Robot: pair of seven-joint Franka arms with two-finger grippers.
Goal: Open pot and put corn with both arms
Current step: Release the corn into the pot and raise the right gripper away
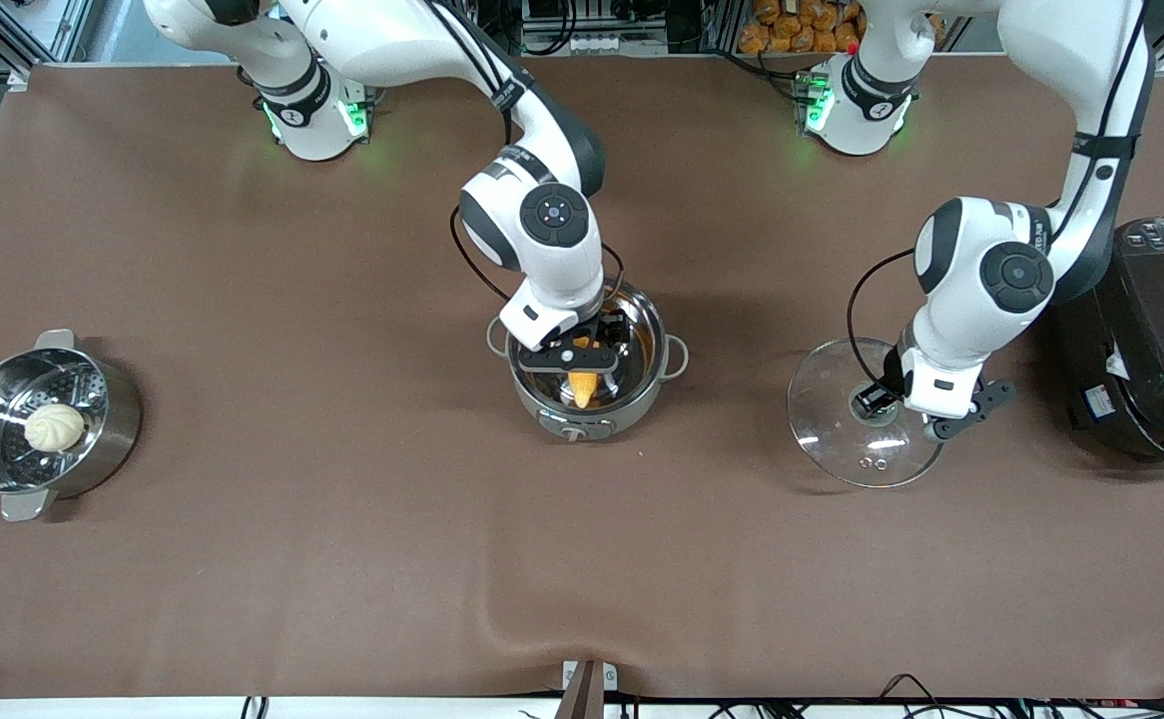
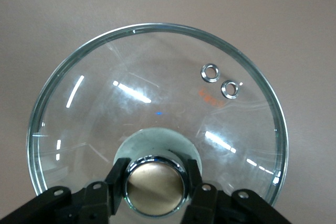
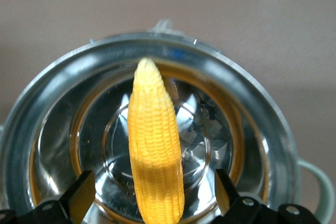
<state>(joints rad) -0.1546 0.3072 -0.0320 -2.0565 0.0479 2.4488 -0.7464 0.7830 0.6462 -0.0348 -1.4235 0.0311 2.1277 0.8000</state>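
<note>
Our right gripper (image 3: 149,203) hangs wide open over the corn (image 3: 155,156) in the pot (image 1: 590,371); our left gripper (image 2: 155,184) pinches the lid (image 2: 157,108) knob.

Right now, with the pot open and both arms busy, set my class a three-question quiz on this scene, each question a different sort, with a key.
1. True or false: the glass lid sits on the pot.
2. Which gripper is at the lid's knob? A) left gripper B) right gripper
3. Fill in: the corn lies inside the ____.

Key:
1. False; the lid is held above the table, toward the left arm's end.
2. A; its fingers flank the knob.
3. pot; the right gripper's fingers stand apart from the cob.
</note>
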